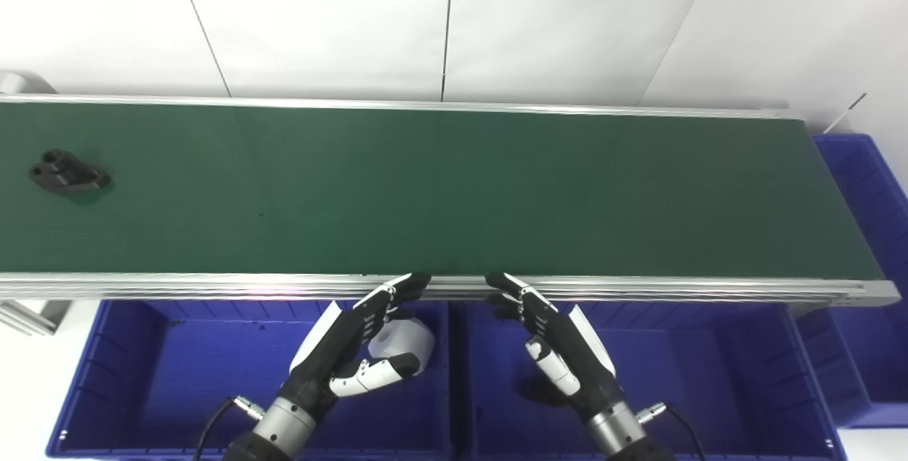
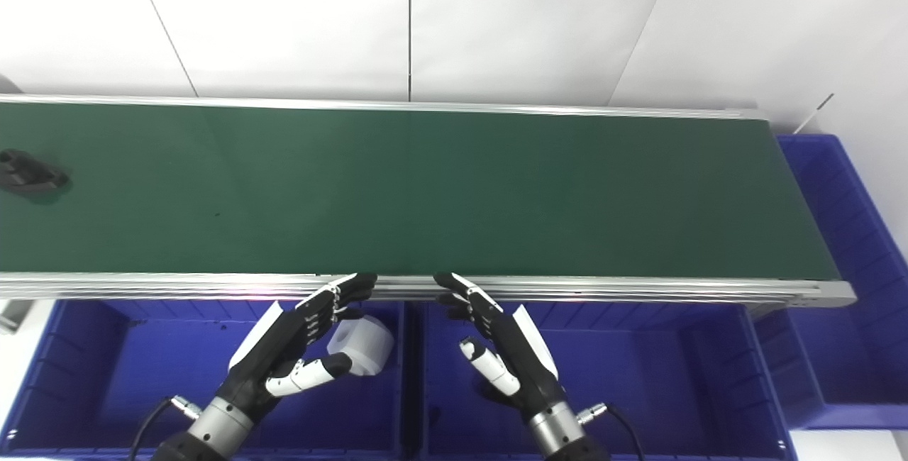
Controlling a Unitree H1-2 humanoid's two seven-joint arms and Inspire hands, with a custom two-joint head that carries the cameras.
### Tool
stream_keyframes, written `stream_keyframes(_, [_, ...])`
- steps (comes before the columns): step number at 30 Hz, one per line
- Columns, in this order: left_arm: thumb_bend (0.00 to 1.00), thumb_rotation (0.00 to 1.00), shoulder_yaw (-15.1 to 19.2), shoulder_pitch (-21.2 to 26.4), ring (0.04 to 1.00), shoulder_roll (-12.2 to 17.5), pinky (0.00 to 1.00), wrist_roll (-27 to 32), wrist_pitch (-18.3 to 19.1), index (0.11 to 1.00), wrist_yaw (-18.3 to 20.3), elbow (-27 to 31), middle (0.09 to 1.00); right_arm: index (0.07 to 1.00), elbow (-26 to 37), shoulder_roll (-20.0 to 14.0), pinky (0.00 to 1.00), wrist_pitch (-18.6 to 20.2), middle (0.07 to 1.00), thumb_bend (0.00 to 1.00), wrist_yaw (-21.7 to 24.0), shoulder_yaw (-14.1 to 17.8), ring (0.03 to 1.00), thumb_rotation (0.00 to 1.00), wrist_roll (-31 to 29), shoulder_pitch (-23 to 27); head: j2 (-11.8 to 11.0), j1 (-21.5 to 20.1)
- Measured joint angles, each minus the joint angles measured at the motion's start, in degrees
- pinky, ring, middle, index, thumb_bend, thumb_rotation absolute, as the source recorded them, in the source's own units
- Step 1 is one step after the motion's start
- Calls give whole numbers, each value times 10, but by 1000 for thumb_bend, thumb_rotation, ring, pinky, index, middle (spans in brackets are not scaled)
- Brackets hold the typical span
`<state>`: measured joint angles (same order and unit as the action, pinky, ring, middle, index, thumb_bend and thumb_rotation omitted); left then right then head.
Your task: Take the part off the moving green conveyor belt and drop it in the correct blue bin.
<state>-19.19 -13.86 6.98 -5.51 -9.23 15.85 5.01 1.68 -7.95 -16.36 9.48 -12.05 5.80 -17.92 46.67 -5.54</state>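
No text, label, brand, number or sign can be read anywhere in either view. The green conveyor belt (image 1: pixel 454 191) is plain — so are the blue bins (image 1: pixel 709 347) on the near side and the white wall (image 1: pixel 454 21) beyond.

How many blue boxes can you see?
3. One blue plastic bin sits below the belt on the left, one blue plastic bin below it on the right, and one past the belt's right end. More may be hidden.

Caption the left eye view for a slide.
Black part rides the green belt; both open hands wait above blue bins.
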Motion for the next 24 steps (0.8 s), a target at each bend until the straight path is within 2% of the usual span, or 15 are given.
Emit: stream_keyframes(24, [772, 700, 0, 0, 896, 0, 831, 0, 0, 861, 0, -1, 904, 877, 0, 0, 792, 0, 895, 852, 0, 0, 838, 1000, 0, 0, -2, -1])
